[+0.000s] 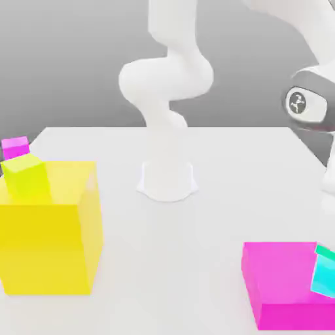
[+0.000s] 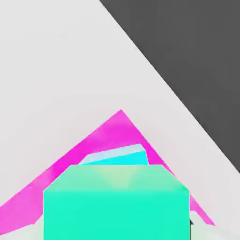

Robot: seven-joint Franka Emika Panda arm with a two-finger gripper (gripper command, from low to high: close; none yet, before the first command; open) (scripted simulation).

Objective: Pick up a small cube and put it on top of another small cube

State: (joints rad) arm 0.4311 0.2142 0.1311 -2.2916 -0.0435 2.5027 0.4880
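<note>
The teal-green small cube point(image 2: 116, 204) sat close under the hand camera, one flat face turned squarely toward it and its top edge level; being a cube, it had no long axis to speak of. Just behind it lay the light cyan small cube point(image 2: 123, 157), its upper face showing past the teal one, and both were over the big magenta block point(image 2: 108, 132). Whether the teal cube touched the cyan one could not be told.

In the exterior view the cyan cube point(image 1: 323, 275) stood tilted at the far edge on the exterior view's right, against the magenta block point(image 1: 278, 281), with a sliver of teal point(image 1: 324, 250) directly above it. Whether the fingers were clenched on the teal cube or released could not be told.

On the exterior view's left a big yellow block point(image 1: 49, 239) rested on the white surface point(image 1: 170, 248), a lime-yellow small cube point(image 1: 26, 176) on its top. A small magenta cube point(image 1: 14, 147) lay just behind.
</note>
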